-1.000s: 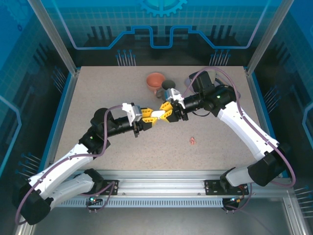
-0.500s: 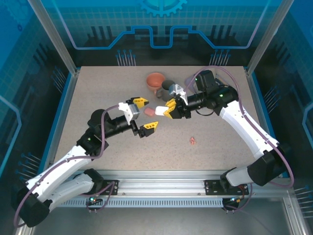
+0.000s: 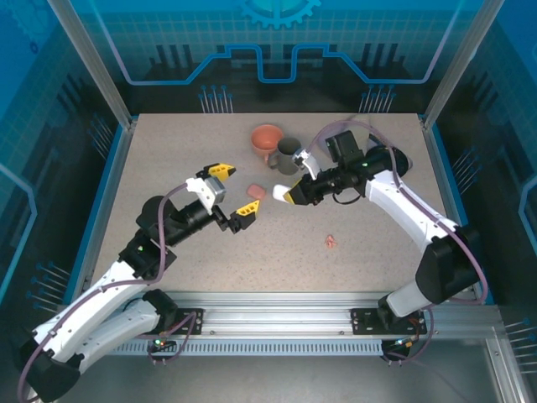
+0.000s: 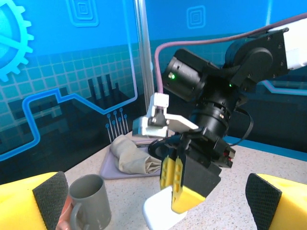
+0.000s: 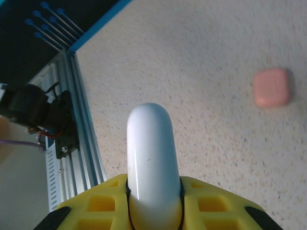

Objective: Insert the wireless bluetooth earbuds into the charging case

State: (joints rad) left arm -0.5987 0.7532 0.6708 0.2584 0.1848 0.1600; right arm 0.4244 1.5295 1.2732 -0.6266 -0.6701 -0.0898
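Near tabletop (image 3: 277, 269) open; mugs (image 3: 288, 154), pink case (image 3: 256, 191) obstruct centre

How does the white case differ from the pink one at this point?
The glossy white rounded plastic case is clamped in the jaws of the right gripper; the salmon-pink rounded plastic case lies free on the speckled table. From the right wrist, the white case looks long and narrow, the pink case squarish. In colour, one is white, the other pink. Both have smooth rounded edges.
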